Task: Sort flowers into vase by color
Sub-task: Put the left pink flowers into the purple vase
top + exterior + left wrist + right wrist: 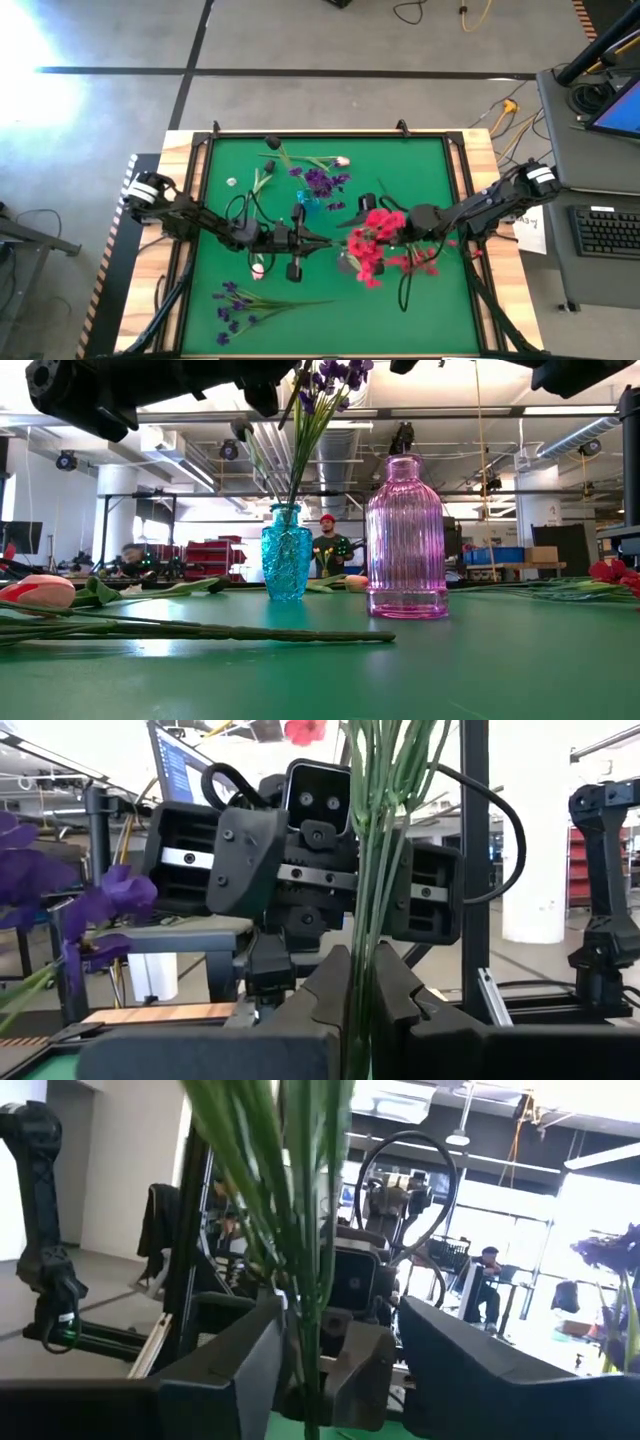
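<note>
Green desk (420, 310) fills the centre of the high view, both arms reaching in to mid-frame.

Pink ribbed glass vase (406, 540), centre-right in the low view: upright, and nothing shows inside it from this side. In the high view it sits under the red blossoms, hard to make out.

Blue glass vase (286, 552), centre-left in the low view: upright, holds purple flowers (322, 182), stems rising out of its neck.

Red flowers (378, 240), a bunch held up at centre-right of the high view; their green stems (385, 870) run down between both tools.

Left tool (360, 1010): closed tight on the stems. Right tool (335, 1350): fingers stand apart either side of the stems; whether they pinch, cannot tell.

Loose on the desk: purple flowers (235, 305) lower left, white-pink tulips (305, 160) upper centre, one tulip bud (38, 591) at the low view's left edge.
</note>
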Controlling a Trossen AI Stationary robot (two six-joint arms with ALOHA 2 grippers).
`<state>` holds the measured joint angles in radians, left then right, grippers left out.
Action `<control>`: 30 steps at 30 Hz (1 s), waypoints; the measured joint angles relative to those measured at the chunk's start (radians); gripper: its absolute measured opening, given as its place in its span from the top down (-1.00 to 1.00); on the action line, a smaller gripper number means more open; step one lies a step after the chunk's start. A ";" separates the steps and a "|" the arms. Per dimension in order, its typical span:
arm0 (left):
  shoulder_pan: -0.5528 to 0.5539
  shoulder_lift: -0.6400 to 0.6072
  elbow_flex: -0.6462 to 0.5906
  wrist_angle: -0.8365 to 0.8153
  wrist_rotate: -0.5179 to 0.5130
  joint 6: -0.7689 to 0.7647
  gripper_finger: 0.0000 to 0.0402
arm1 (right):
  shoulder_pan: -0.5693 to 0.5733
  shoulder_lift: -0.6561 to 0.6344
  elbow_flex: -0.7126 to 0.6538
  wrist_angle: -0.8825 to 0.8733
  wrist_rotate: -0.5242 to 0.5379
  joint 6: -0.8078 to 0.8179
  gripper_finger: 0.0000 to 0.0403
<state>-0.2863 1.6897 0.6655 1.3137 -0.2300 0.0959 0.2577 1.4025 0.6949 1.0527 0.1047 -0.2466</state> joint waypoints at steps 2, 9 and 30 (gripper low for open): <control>0.000 0.000 0.000 0.002 0.000 0.000 1.00 | 0.000 0.000 0.000 -0.001 0.000 0.001 0.13; 0.000 -0.002 -0.008 0.058 -0.005 0.000 1.00 | 0.000 0.000 0.000 -0.006 0.000 0.058 0.16; 0.000 0.020 -0.005 0.003 -0.076 0.028 1.00 | 0.000 0.003 0.045 -0.013 0.000 0.075 -0.13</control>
<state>-0.2863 1.7094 0.6605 1.3167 -0.3058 0.1244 0.2573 1.4055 0.7402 1.0400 0.1043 -0.1715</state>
